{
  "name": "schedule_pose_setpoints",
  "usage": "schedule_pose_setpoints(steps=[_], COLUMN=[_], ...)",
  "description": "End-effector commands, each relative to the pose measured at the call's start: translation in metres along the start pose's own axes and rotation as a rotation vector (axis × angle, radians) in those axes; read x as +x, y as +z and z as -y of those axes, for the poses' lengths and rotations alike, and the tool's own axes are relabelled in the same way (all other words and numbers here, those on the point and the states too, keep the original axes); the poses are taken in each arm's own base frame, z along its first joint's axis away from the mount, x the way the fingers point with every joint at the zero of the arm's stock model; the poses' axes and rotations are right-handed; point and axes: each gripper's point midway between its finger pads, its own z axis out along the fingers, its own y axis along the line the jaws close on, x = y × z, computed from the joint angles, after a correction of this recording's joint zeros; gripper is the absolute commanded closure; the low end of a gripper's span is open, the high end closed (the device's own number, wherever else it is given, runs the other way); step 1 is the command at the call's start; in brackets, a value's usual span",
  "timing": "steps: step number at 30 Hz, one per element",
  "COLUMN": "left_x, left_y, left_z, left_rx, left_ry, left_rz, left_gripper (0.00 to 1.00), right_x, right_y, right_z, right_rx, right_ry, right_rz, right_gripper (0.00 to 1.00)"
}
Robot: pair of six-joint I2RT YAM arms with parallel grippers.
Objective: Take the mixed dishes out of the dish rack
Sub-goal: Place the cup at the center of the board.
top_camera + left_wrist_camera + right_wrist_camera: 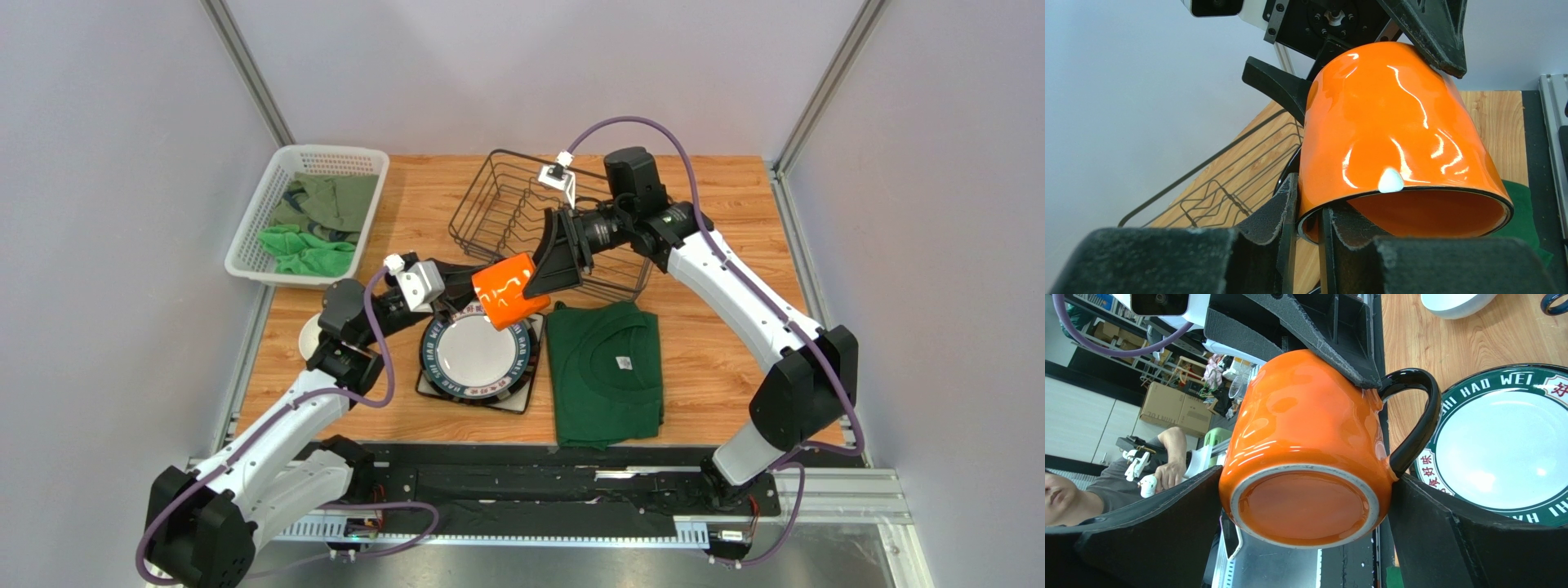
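"HAO WEI" stands in white capitals on the dark green rim band of the round plate (1499, 447), with red Chinese characters on white patches beside it. The white tag on the green shirt (604, 368) is too small to read.

The mug (512, 292) is glossy orange ceramic, tapered, with a black loop handle and a pale ring round its base. It is held tilted at the centre of the top view, over the plate's upper right rim. It is outside the thin black wire rack (485, 202), just beside its lower left corner.

The left end effector (1310, 223) is pinched onto the mug's wall at the lip, one rough dark pad inside and one outside. The right end effector (1303, 539) is open, with the mug's base end between its wide-set dark pads. The worktop (711, 319) is pale wood.
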Motion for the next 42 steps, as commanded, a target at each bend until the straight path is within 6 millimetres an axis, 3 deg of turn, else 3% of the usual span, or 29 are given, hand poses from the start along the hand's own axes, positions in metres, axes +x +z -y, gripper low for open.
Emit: schedule_pose_setpoints(steps=[1, 13, 15, 16, 20, 31, 38, 42], left_x=[-0.008, 0.001, 0.013, 0.005, 0.009, 0.019, 0.051, 0.067], left_y=[-0.004, -0.008, -0.011, -0.01, -0.021, -0.09, -0.133, -0.148], left_z=[-0.007, -0.013, -0.014, -0.02, -0.03, -0.042, -0.044, -0.053], left_rx=[-0.033, -0.044, -0.047, -0.052, -0.074, -0.047, 0.006, 0.053], left_ry=[0.044, 0.037, 0.021, 0.052, 0.077, 0.153, 0.161, 0.135], left_rz=[0.024, -0.05, -0.125, -0.134, -0.276, -0.631, -0.891, -1.01], left_gripper=[1.0, 1.0, 1.0, 1.0, 1.0, 1.0, 1.0, 1.0], right_x=[-0.016, -0.028, -0.03, -0.03, -0.032, -0.03, -0.028, -0.026], right_y=[-0.012, -0.032, -0.037, -0.039, -0.048, -0.051, -0.052, -0.052], right_z=[-0.022, -0.009, -0.006, -0.004, 0.002, 0.008, 0.009, 0.006], right_rx=[-0.076, -0.048, -0.025, -0.017, 0.021, 0.061, 0.081, 0.086], right_ry=[-0.06, -0.058, -0.069, -0.073, -0.075, -0.079, -0.081, -0.088], right_rz=[0.011, 0.053, 0.068, 0.073, 0.099, 0.114, 0.12, 0.122], right_gripper=[0.01, 0.01, 0.01, 0.01, 0.01, 0.01, 0.01, 0.01])
